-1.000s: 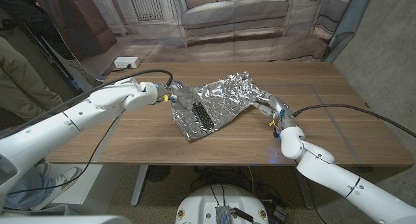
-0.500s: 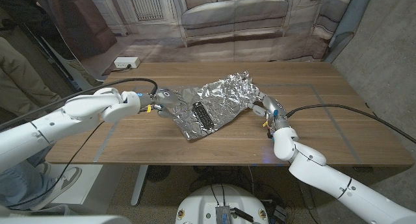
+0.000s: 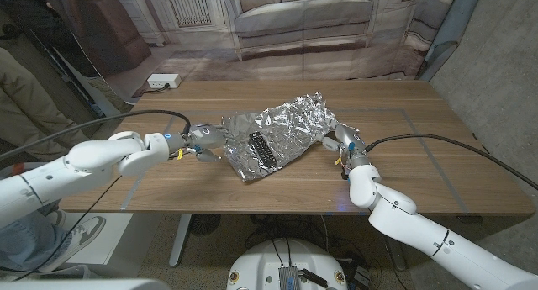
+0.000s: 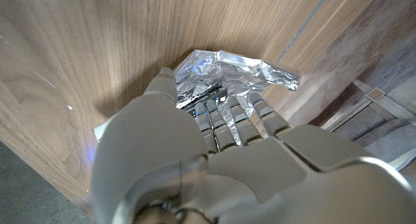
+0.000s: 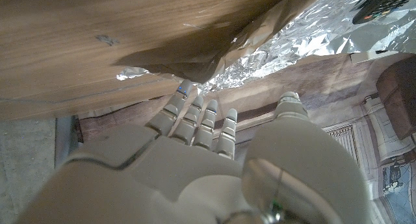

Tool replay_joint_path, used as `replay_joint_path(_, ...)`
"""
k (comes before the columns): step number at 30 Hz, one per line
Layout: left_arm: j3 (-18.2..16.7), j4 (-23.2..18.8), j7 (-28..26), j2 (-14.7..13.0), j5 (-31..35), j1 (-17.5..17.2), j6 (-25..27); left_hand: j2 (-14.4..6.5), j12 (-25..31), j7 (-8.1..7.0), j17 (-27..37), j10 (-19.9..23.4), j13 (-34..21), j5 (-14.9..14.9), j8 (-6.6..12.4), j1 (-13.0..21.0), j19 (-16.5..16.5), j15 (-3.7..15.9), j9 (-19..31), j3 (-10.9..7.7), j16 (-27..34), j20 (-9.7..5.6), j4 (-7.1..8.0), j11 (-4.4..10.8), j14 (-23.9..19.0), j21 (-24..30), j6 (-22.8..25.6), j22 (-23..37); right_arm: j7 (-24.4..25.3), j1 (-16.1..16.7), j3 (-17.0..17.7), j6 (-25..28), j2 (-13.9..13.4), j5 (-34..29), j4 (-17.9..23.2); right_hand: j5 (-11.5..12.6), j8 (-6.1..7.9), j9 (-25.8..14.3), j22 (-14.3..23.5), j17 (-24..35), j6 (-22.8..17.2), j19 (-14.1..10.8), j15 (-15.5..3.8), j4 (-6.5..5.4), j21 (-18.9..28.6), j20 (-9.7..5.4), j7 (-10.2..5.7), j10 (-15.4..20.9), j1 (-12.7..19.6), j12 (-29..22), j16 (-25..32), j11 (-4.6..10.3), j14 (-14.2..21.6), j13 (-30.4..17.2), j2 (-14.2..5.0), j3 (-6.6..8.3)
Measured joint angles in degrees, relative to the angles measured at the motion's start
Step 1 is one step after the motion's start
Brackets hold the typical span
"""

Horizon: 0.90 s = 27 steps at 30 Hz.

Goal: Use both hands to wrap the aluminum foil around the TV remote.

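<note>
A crumpled sheet of aluminum foil (image 3: 282, 130) lies mid-table with the black TV remote (image 3: 261, 150) lying uncovered on its near-left part. My left hand (image 3: 205, 141) is at the foil's left edge, its fingers (image 4: 222, 115) stretched toward the foil (image 4: 231, 71) and holding nothing. My right hand (image 3: 341, 139) stands at the foil's right edge. Its fingers (image 5: 195, 117) are straight, with the thumb apart, and reach to the foil's rim (image 5: 273, 52) without gripping it. A corner of the remote (image 5: 390, 4) shows in the right wrist view.
A white box (image 3: 164, 80) sits at the table's far left edge. Black cables run from both wrists across the table (image 3: 437, 147). A person's leg (image 3: 25, 97) is at the left, beyond the table.
My left hand has drawn back from the foil's left corner, leftward and nearer to me. The right hand has shifted slightly left toward the foil. Foil and remote have not moved.
</note>
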<state>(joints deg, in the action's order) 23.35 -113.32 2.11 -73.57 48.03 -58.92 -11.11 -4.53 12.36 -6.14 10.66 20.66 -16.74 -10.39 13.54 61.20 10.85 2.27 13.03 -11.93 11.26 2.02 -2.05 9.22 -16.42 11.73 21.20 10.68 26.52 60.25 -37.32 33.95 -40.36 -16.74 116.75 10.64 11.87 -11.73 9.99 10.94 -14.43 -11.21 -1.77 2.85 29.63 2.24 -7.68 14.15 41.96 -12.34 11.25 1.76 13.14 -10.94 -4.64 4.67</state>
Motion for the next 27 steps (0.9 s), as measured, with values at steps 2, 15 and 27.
replay_joint_path(2, 0.00, 0.73, -1.61, 0.50, 0.00, -0.53, -0.27, 0.00, 0.00, 0.00, 0.00, 0.32, 0.01, 0.00, 0.06, 0.00, 0.29, 0.08, 0.00, 0.00, 0.00, -0.29, 0.00, 0.31, -0.08, 0.00, 0.43, 0.00, -0.02, 0.00, 0.00, 0.04, -0.01, -0.01, 0.05, 0.00, 0.00, 0.00, 0.00, 0.00, 0.00, 0.00, 0.00, 0.00, 0.00, 0.00, 0.00, 0.00, 0.00, 0.00, 0.00, 0.00, 0.00, 0.00, 0.00, 0.00)
replay_joint_path(15, 2.14, 3.57, -4.98, 3.47, 0.98, -0.86, -0.55, -0.67, 0.87, -0.42, 0.01, 3.70, 0.84, -0.24, 1.32, 0.63, 2.47, 0.16, 0.01, -0.27, 0.79, -0.78, -0.58, 0.88, -3.67, 0.97, 4.55, 0.01, -0.34, 0.37, 0.35, -0.24, -0.51, 0.30, 0.34, 0.00, 0.00, 0.00, 0.00, 0.00, 0.00, 0.00, -0.19, 0.16, -0.43, 0.00, 0.00, 0.00, -0.22, 0.00, 0.00, 0.00, 0.19, 0.00, -0.22, -0.16)
replay_joint_path(27, 4.26, 6.28, -9.19, 6.57, 1.95, -0.18, -0.14, -3.95, 3.15, -1.98, 0.15, 13.90, 1.33, -0.24, 5.02, 3.67, 12.27, 0.51, -0.30, -3.55, 2.53, -4.49, -3.16, 2.23, -14.12, 4.86, 15.29, 0.38, -0.60, 0.94, 1.08, -1.12, -1.16, 1.07, 0.48, -0.27, 0.00, 0.00, 0.00, 0.01, 0.00, 0.00, -0.49, 0.16, -0.43, 0.00, 0.00, 0.00, -0.45, 0.00, 0.22, 0.00, 0.49, 0.00, -0.45, -0.16)
